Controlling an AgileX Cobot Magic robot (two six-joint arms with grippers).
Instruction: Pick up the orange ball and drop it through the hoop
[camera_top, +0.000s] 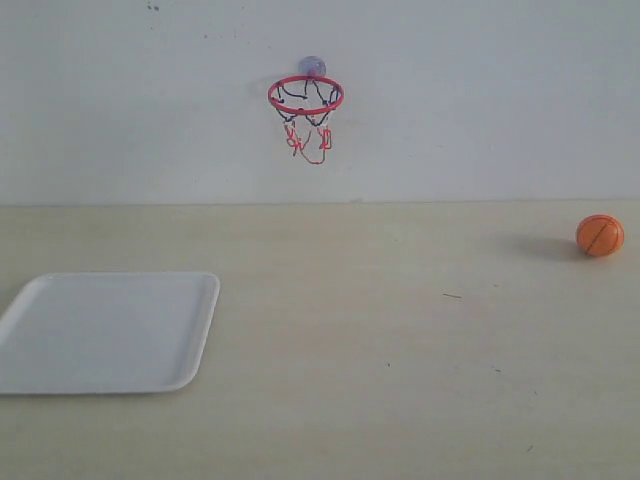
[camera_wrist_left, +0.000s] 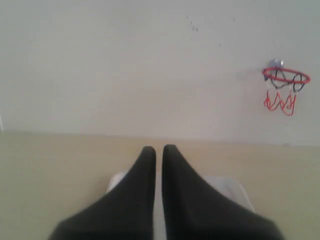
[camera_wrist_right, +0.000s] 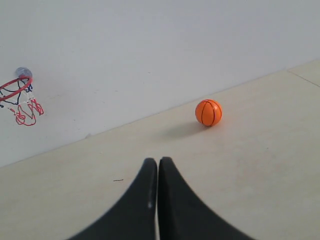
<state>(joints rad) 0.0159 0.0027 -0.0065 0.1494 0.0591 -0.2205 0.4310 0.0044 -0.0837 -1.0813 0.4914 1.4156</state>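
Pale wall (camera_top: 480, 90) at back, beige bench (camera_top: 400, 400) in front. White tray (camera_top: 100, 330) lies bench-left. Hoop (camera_top: 306, 112) is stuck on wall, center, above bench. Orange ball (camera_top: 600, 236) rests far right on bench, near wall, well apart from hoop. R fingers (camera_wrist_right: 175, 200) are pressed together, empty; ball lies ahead of them, on the side away from hoop, so I judge R arm nearer. L fingers (camera_wrist_left: 140, 200) are likewise closed, above tray.

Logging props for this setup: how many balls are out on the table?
1. The orange ball rests on the table at the far right of the exterior view, well apart from the white tray at left. No other ball shows in any view.
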